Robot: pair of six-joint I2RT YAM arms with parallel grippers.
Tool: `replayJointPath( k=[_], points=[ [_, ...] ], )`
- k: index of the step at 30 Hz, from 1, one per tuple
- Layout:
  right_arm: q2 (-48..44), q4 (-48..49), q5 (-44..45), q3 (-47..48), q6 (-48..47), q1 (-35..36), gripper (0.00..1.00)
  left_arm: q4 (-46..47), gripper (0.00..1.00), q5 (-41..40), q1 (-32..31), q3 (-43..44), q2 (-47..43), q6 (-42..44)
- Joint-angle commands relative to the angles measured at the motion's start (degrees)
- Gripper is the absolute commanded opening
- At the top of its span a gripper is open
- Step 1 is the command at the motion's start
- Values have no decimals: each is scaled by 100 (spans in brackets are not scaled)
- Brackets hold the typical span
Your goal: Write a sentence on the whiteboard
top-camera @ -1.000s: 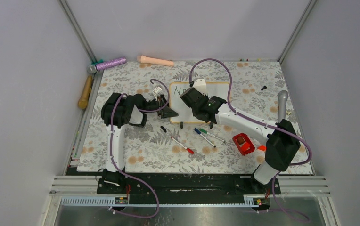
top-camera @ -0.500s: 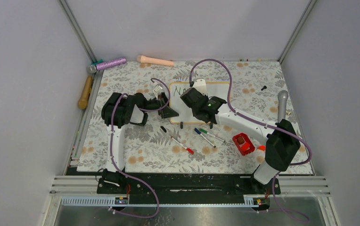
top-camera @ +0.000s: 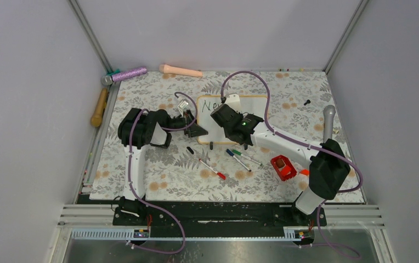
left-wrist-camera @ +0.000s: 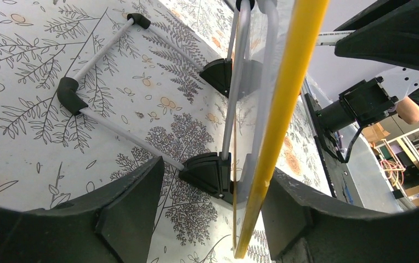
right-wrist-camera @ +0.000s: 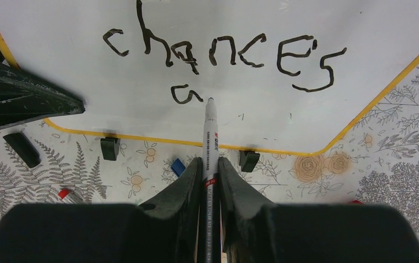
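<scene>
- Now my right gripper [right-wrist-camera: 210, 164] is squeezed tight on a marker [right-wrist-camera: 209, 131]; the marker sticks straight out between my two fingers
- its black tip touches the whiteboard [right-wrist-camera: 59, 71], just to the right of a small letter "a" [right-wrist-camera: 184, 94]
- the sentence [right-wrist-camera: 213, 52] is in black; from my right wrist I read "chances" with the "a" under it; the line above is cut off in that view
- the whiteboard sits in the middle of the flowery table [top-camera: 158, 164], between my two arms; its two little black feet [right-wrist-camera: 109, 148] rest on the table, and a wire stand [left-wrist-camera: 103, 55] is behind it
- my left gripper [left-wrist-camera: 213, 183] is at the left side of the board; the yellow frame [left-wrist-camera: 284, 98] runs between my two fingers; I cannot tell if they pinch it or just sit beside it
- three pens [top-camera: 237, 159] lie on the table near the front of the board; a red box [top-camera: 283, 167] is to their right
</scene>
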Motion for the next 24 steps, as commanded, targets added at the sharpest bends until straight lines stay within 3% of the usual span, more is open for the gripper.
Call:
replayJointPath(
  k=[1,11,16,24],
  points=[
    [-206,126,-56,-11,67,-49,0,-56,63,-32,22,-89,5,94],
    [-93,201,105,20,2,-47,0,-55,67,-33,31,-76,16,73],
    [1,219,129,131,-49,-44,0,-56,75,57,23,-18,54,22],
    [128,211,181,223,-62,-50,0,-55,77,57,25,-10,62,12]
  ],
)
